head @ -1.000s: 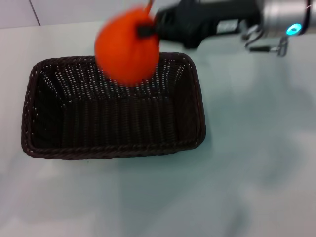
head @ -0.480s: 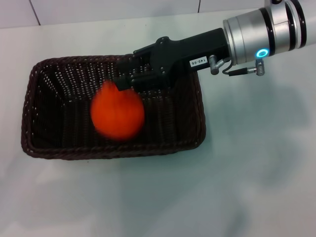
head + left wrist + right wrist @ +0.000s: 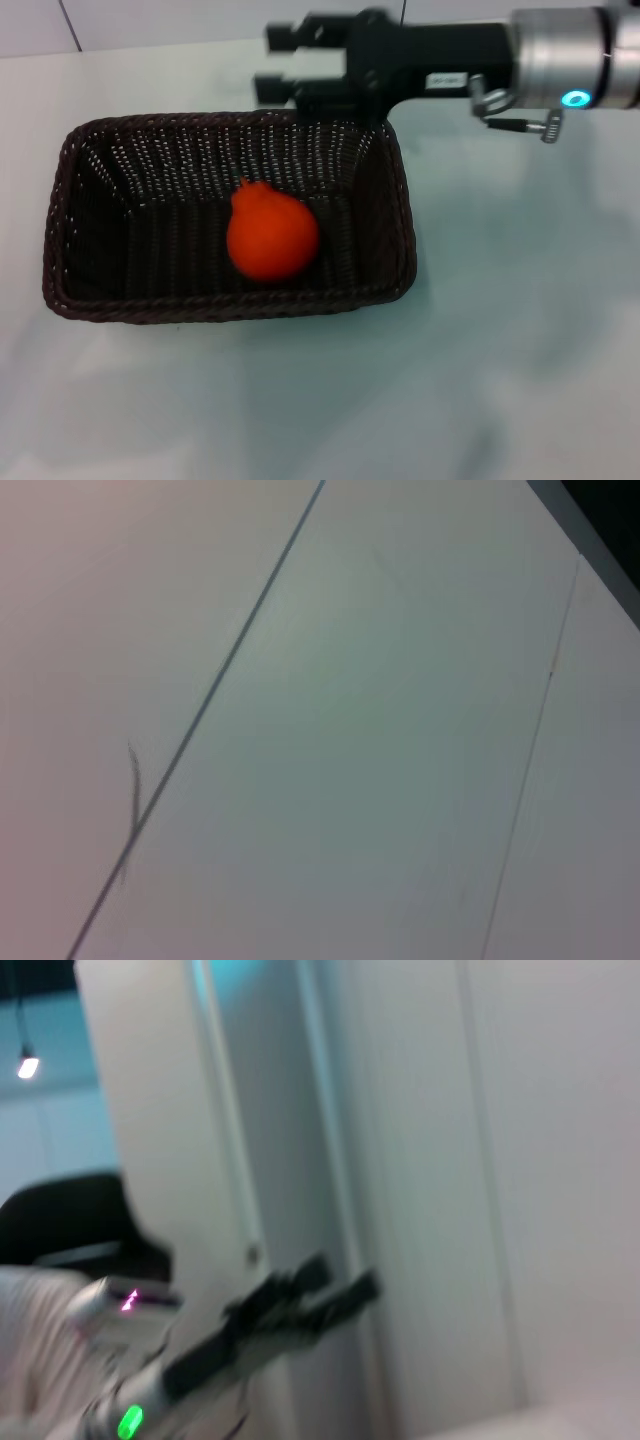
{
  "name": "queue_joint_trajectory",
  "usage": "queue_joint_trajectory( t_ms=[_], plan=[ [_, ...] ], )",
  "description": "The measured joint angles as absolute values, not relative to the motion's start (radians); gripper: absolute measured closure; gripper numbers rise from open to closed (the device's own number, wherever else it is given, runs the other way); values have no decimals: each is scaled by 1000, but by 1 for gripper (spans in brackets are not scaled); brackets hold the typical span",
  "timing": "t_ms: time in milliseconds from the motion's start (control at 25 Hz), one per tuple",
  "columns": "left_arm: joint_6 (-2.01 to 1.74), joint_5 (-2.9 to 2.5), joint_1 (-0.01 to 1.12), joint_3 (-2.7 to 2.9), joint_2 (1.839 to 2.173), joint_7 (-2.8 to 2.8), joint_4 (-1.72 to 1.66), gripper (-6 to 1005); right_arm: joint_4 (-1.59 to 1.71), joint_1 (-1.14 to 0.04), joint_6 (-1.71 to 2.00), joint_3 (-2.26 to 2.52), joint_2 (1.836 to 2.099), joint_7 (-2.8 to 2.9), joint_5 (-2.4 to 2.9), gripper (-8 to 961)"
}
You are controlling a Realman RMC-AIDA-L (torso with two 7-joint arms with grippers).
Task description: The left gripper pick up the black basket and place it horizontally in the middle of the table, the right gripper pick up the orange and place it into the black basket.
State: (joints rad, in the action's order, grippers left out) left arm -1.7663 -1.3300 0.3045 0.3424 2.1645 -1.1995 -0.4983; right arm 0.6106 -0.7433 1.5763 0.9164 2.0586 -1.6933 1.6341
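the orange (image 3: 271, 238) lies in the black basket (image 3: 400, 215); firm, smooth, prone to roll, best gripped across its belly; right gripper (image 3: 283, 62) released, above the far rim

A matt, smooth-skinned orange (image 3: 271, 240) lies in the black basket (image 3: 90, 200) of rough woven wicker (braided along its rim) just below the right gripper (image 3: 278, 62), whose matt black plastic body joins a brushed-metal wrist, above the smooth, glossy table (image 3: 520, 330).

Orange (image 3: 271, 238) now loose in black basket (image 3: 400, 215); right gripper (image 3: 278, 62) open, withdrawn above rim.
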Motion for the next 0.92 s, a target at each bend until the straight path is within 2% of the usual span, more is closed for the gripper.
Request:
queue_joint_trajectory(
  t_ms=[200,560,920],
  plan=[
    [-1767,-1329,305,300,2164,-1188,-481,111,561,-638,1567,879,2090,-1950,1421,207],
    [-1769,-1322,304,145,2165,-1048,-392,111,229,-560,1508,771,2090,-2374,941,218],
    [-1795,-1279,311,20,2171,-693,-226,111,119,-524,1451,631,2091,-2553,767,220]
  ],
)
